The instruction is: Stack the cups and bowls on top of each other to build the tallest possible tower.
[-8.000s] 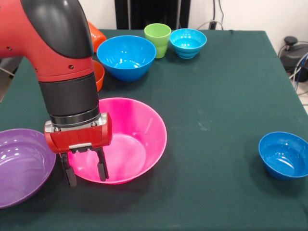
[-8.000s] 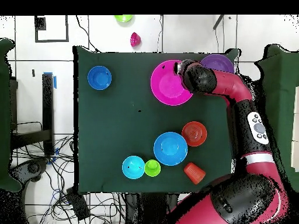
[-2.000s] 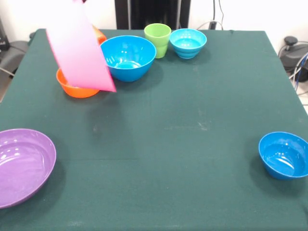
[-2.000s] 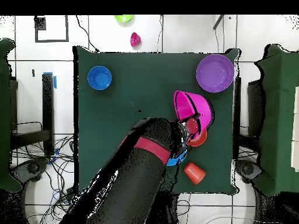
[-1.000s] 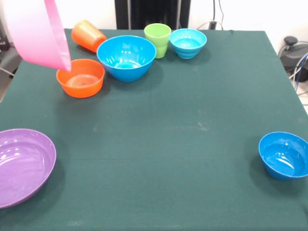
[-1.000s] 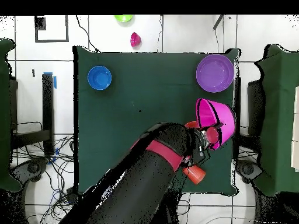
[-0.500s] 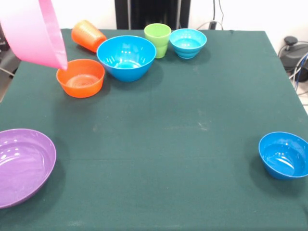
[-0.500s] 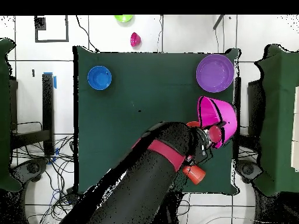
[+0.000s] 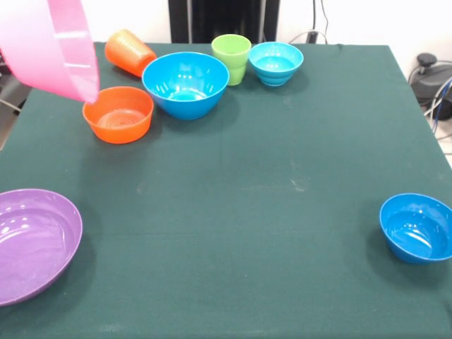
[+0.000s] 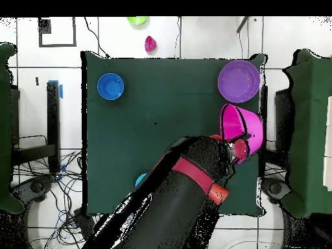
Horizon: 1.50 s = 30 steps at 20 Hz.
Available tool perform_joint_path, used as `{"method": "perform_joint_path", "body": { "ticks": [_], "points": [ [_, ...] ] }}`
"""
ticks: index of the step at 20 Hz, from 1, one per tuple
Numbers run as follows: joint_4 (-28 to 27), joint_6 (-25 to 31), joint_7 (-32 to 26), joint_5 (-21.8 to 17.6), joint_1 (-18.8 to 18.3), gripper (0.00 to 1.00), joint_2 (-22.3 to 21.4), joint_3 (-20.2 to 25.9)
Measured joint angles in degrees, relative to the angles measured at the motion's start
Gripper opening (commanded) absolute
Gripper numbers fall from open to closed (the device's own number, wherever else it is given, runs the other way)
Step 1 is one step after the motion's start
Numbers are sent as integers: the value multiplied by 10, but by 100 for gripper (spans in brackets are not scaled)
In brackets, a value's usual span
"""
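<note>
The huge pink bowl (image 9: 49, 42) hangs tilted in the air at the table's far left, just above and left of the small orange bowl (image 9: 118, 113). In the overhead view my gripper (image 10: 239, 148) is shut on the pink bowl's (image 10: 241, 128) rim, below the purple bowl (image 10: 238, 80). The ribbed orange cup (image 9: 129, 51) lies on its side. The medium blue bowl (image 9: 186, 83), lime green cup (image 9: 231, 58) and cyan bowl (image 9: 275, 62) stand along the far edge. The dark blue bowl (image 9: 417, 227) sits near right, the purple bowl (image 9: 32, 244) near left.
My arm (image 10: 175, 201) covers the blue bowl, orange bowl and green cup in the overhead view. The pink bowl hangs over the table's side edge (image 10: 260, 130). A small pink object (image 10: 150, 44) and a green one (image 10: 137, 20) lie on the floor beyond the table.
The gripper took the pink bowl by its rim, lifted it off the table and carried it past the orange bowl to the table's edge. In the last half second it barely shifted.
</note>
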Motion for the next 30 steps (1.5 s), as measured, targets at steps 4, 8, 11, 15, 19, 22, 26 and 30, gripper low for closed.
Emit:
{"method": "perform_joint_path", "body": {
  "ticks": [4, 8, 11, 15, 19, 22, 26, 30],
  "points": [
    [0, 13, 0, 20, 25, 0, 4, -2],
    [0, 14, 0, 34, 44, 0, 8, -4],
    [0, 14, 0, 45, 58, 0, 12, -10],
    [0, 14, 0, 56, 64, 0, 18, -17],
    [0, 14, 0, 64, 66, 0, 25, -26],
    [0, 14, 0, 64, 74, 0, 39, -41],
    [-1, 14, 0, 65, 87, 0, 56, -57],
    [-1, 14, 0, 65, 100, 0, 75, -74]
  ]
}}
